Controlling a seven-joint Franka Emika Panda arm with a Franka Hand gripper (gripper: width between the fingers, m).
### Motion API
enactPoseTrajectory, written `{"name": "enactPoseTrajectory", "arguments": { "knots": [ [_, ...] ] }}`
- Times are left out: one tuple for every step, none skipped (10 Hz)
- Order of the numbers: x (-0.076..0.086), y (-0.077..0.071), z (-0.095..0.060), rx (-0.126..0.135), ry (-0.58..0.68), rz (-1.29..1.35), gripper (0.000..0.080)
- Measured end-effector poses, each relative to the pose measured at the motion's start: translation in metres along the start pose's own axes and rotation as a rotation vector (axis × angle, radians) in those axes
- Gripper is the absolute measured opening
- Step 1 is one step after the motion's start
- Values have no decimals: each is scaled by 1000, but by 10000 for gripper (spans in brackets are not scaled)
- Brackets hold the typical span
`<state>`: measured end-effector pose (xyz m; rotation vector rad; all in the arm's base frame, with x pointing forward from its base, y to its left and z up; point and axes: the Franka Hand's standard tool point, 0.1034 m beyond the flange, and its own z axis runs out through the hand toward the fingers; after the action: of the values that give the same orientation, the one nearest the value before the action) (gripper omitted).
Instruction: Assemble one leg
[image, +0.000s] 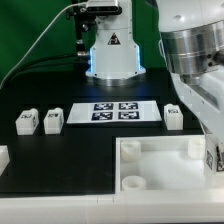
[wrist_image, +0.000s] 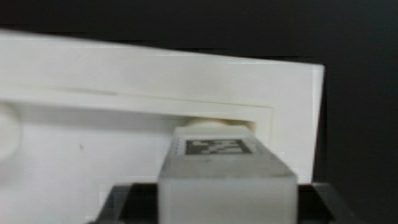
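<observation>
My pincer (wrist_image: 214, 205) is clamped on one small chunky white plastic leg (wrist_image: 217, 160); its black-and-white square tag faces the wrist camera, with dark pads just visible at either side low in that view. The leg's far end meets a rounded socket (wrist_image: 217, 126) in the corner of the large white square tray-like part (wrist_image: 107, 90). They look touching, but I cannot tell whether the end is seated or merely resting at the mouth.

Step in hand, as I judge it: inserting this leg into a corner socket. Next move calls for keeping the leg square to the hole and pressing or turning it home before letting go; a tilt here could jam it.

Outward, exterior view: the tray-like part (image: 150, 160) lies on the black tabletop (image: 60, 150) near the bottom edge. Three more white tagged legs stand loose, well apart from the tray: two (image: 27, 122), (image: 53, 120) on the exterior view's left, one (image: 173, 117) toward its right. The marker board (image: 115, 112) lies between them.

Hard to make out: in the exterior view the held leg shows only in part, at the right edge beside my own arm. A white object at the left edge (image: 3, 155) is cut off. The wrist view is blurred; socket depth unreadable.
</observation>
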<state>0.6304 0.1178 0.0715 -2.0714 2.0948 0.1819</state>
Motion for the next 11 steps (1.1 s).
{"name": "enactPoseTrajectory", "arguments": {
  "knots": [
    [-1, 0, 0, 3, 1, 76, 294],
    [-1, 0, 0, 3, 1, 72, 294],
    [-1, 0, 0, 3, 1, 65, 294],
    [-1, 0, 0, 2, 1, 30, 294],
    [-1, 0, 0, 1, 1, -21, 351],
    [-1, 0, 1, -3, 4, -101, 351],
    [-3, 1, 0, -12, 16, -297, 526],
    [-7, 1, 0, -26, 32, -434, 620],
    [-7, 1, 0, -27, 33, -547, 620],
    [-6, 1, 0, -29, 32, -670, 643],
    [-6, 1, 0, -31, 31, -795, 648]
  ]
}}
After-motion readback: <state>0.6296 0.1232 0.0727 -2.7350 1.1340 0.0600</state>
